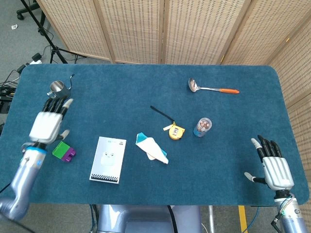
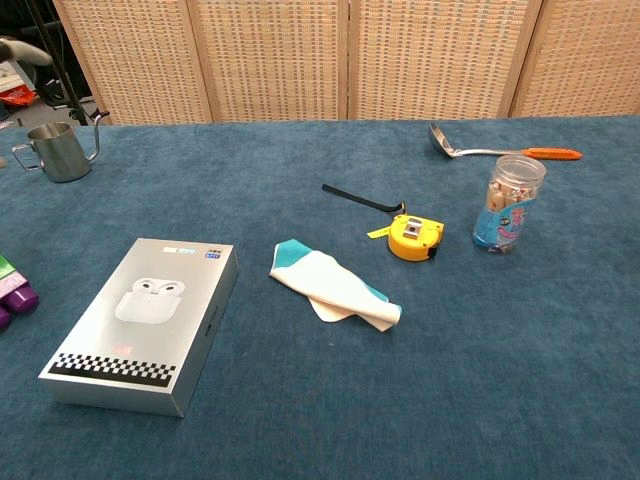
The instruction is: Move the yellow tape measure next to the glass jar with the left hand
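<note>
Beside one glass jar point(image 1: 202, 126) sits one yellow tape measure point(image 1: 176, 132) (apart).

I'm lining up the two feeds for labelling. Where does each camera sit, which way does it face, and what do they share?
Head view: high above the near table edge, looking steeply down on the whole blue table; the left hand and right hand show, both empty with fingers apart.
Chest view: low at the near edge, looking across the table toward the wicker screens; neither hand clearly shows.
Shared: yellow tape measure, glass jar, earbuds box, cloth, ladle.
</note>
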Controlling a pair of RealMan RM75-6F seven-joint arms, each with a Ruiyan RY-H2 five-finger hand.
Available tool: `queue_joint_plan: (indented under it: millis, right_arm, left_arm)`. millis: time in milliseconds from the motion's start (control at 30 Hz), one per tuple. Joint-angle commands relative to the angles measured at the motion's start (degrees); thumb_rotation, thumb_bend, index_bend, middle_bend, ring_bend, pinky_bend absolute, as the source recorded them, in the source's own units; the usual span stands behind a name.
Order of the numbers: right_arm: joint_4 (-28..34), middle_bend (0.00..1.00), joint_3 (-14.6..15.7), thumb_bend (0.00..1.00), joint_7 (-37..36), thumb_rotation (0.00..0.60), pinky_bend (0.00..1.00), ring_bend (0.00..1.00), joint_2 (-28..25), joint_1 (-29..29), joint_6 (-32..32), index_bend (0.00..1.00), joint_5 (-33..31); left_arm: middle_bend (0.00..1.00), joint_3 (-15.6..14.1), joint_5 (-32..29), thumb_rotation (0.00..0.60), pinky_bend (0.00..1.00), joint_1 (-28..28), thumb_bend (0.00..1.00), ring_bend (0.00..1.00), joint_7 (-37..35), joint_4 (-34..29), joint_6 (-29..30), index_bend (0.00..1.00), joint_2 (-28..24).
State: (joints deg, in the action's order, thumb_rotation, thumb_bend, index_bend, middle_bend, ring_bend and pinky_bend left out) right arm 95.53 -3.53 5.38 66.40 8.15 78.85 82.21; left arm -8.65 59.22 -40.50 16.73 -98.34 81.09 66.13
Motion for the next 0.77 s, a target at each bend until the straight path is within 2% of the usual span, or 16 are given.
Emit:
queue_joint_plan:
  millis: [33,100,200,433,767]
  right_arm:
    - [0.34,0.00,0.00,0.00,0.64,0.600,0.00,0.00,0.04,-0.20,0.52,0.00,0.23]
    - [0.59,0.00,0.05,0.00,1.10,0.600,0.00,0.00,0.11,-0.28,0.90,0.00,0.58]
    - [0.82,0.00,0.27,0.00,1.85,0.600,0.00,0.00,0.25,-0.35,0.97,0.00,0.83]
    - [1.42,0.00,0.77,0.02,2.94,0.600,0.00,0.00,0.43,-0.41,1.30,0.00,1.93]
    - [1.65,0.00,0.75,0.03,3.35,0.600,0.00,0.00,0.40,-0.53,1.69,0.00,2.22]
  left_arm:
    - [0.00,-5.71,7.99,0.600,0.00,9.37,0.23,0.00,-0.37,-3.41,8.85,0.04,-1.48]
    - [0.00,-6.97,9.39,0.600,0.00,12.37,0.23,0.00,1.06,-4.13,10.86,0.04,-1.21]
    - [0.00,-7.29,11.06,0.600,0.00,15.89,0.23,0.00,1.73,-5.07,13.19,0.04,-0.61]
    - [0.00,-6.17,13.29,0.600,0.00,21.46,0.23,0.00,1.46,-4.08,15.82,0.04,1.19]
    - [0.00,-3.67,16.41,0.600,0.00,24.96,0.23,0.00,-0.53,-1.55,16.56,0.04,1.44]
